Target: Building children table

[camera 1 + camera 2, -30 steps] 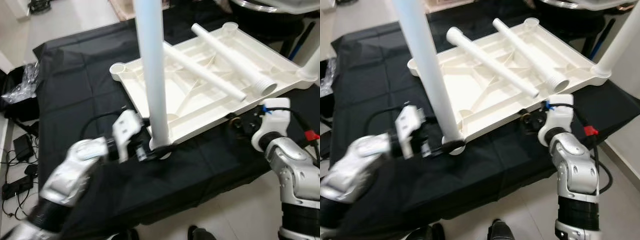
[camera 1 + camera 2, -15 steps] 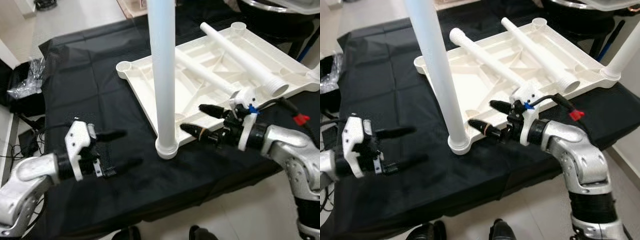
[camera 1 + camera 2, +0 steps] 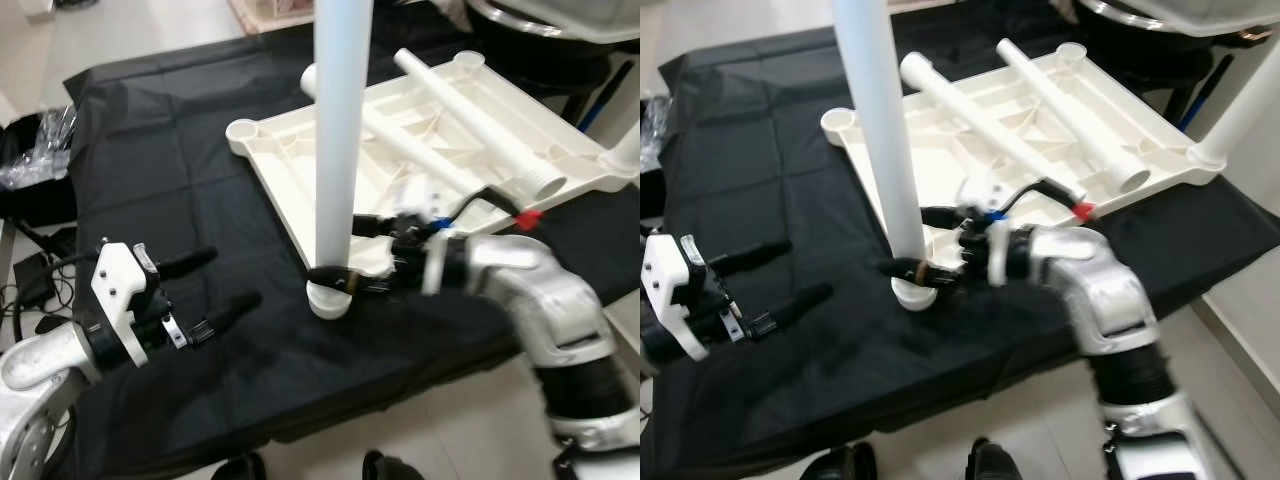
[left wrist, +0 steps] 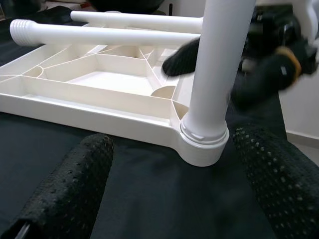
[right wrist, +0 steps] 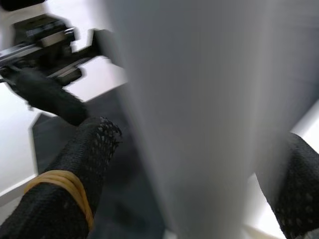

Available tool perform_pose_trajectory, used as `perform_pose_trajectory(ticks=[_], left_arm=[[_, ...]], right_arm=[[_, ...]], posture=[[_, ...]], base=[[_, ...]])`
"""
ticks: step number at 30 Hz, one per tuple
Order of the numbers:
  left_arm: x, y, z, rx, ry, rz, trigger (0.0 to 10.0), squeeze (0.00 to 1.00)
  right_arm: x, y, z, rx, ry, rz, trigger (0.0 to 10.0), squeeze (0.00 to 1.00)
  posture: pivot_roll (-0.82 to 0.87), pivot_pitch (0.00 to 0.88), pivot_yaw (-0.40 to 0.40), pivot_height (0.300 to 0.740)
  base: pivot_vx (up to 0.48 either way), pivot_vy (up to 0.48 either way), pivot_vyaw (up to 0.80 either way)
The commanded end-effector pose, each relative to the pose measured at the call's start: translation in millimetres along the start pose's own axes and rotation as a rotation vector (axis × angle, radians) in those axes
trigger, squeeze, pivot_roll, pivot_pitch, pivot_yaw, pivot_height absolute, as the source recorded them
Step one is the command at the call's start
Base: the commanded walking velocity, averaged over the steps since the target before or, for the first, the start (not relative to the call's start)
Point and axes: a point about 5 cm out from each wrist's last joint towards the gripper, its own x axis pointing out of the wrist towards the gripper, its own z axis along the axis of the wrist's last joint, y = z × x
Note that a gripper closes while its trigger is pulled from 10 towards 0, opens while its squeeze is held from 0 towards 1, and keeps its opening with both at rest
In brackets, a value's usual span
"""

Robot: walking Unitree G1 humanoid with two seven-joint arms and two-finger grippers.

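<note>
A white plastic table top (image 3: 300, 185) lies upside down on a black cloth. One white leg (image 3: 338, 150) stands upright in its near corner socket (image 3: 328, 297). Two loose legs (image 3: 400, 128) (image 3: 470, 105) lie across the underside. Another upright leg (image 3: 1238, 100) stands at the far right corner. My right gripper (image 3: 352, 254) is at the base of the near leg, open, one finger in front of it and one behind. In the right wrist view the leg (image 5: 199, 119) sits between both fingers (image 5: 75, 174). My left gripper (image 3: 235, 276) hovers open to the left of the socket, holding nothing.
The black cloth (image 3: 180, 150) covers a low table whose front edge is close to me. A clear plastic bag (image 3: 38, 160) and cables lie on the floor at the left. A dark round object (image 3: 560, 30) stands at the back right.
My left gripper let go of the leg's base a second ago and drew back to the left, open. My right gripper swung left from the table top's edge to straddle the leg's base.
</note>
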Motion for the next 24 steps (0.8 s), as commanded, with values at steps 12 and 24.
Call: perform_pose_trajectory(ticks=[12,24], left_arm=[[-0.6,-4.6,-0.3,0.005,0.007,0.024,10.0,0.0],[10.1,-7.4,-5.1,-0.004,0.001,0.006,10.0,0.0]], right_arm=[[-3.2,-8.0,-21.5,-0.027,0.093,-0.252,0.0,0.0],[-9.9,-2.9,-51.8,-0.013,0.252,-1.021,0.0,0.0]], posture=[[0.02,0.213,-0.043,0.74],[0.0,0.204,-0.024,0.74]], base=[[0.0,0.0,0.0],[0.0,0.0,0.0]])
